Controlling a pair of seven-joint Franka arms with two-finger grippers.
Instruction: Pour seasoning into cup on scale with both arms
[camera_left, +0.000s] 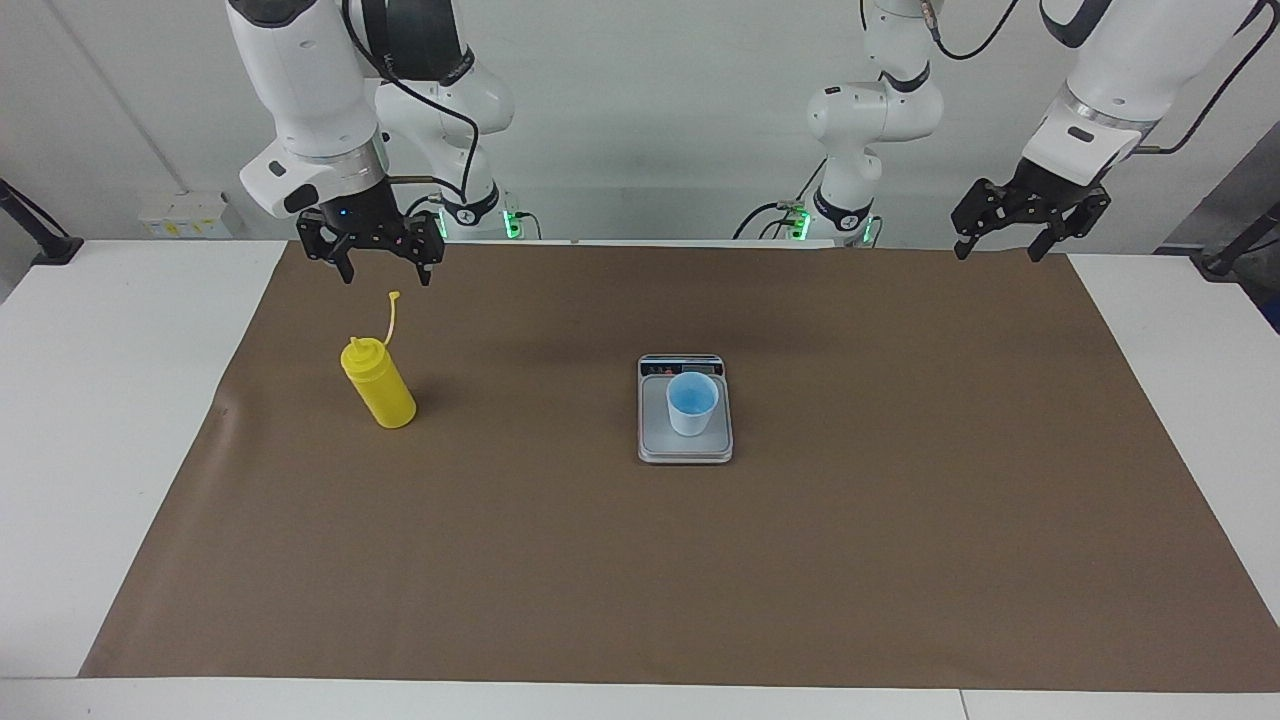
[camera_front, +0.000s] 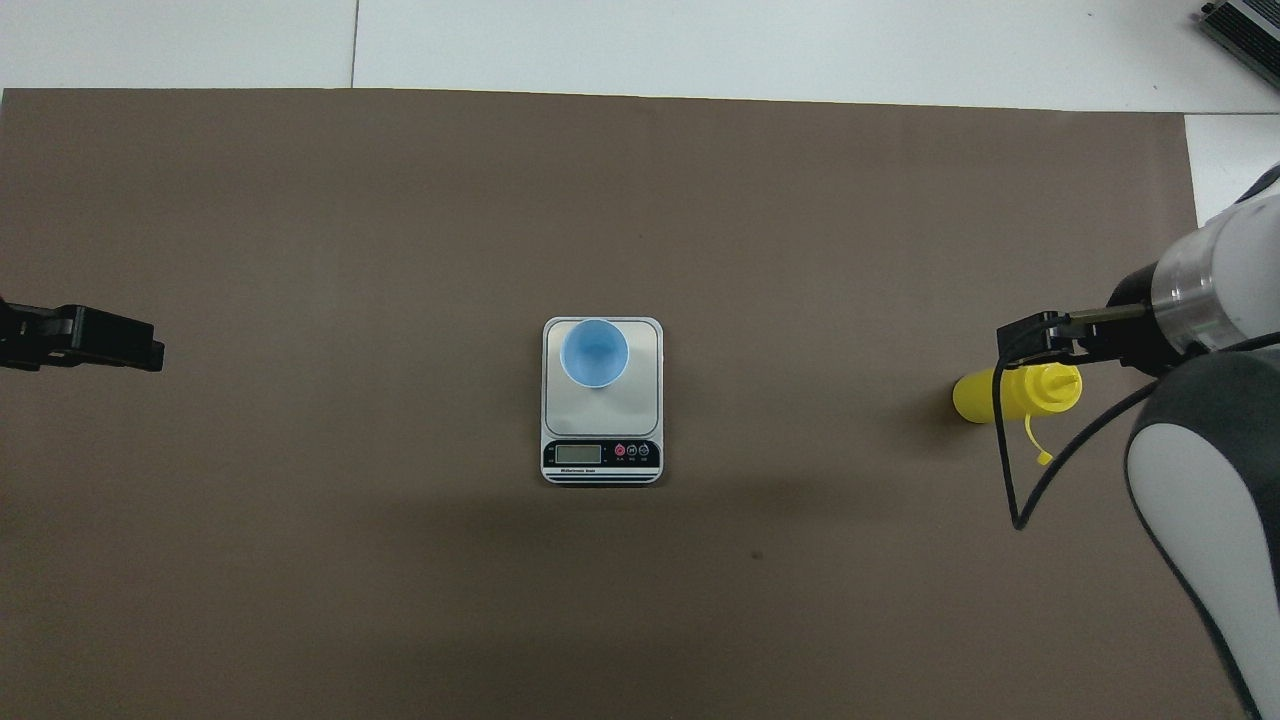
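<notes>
Bottle (camera_left: 378, 385): stood below my right gripper (camera_left: 384, 270), fingers spread. Cup (camera_left: 692, 402): sat on scale (camera_left: 685, 447) (mid-table). My left gripper (camera_left: 1000, 249): waited spread, holding nothing.

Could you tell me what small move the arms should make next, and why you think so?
Probably the right gripper should descend onto the yellow bottle. It hangs open and empty above the bottle, which stands untouched toward the right arm's end of the table. The cup already sits upright on the scale, so only the seasoning is missing. The left gripper waits open and raised at its own end.
</notes>
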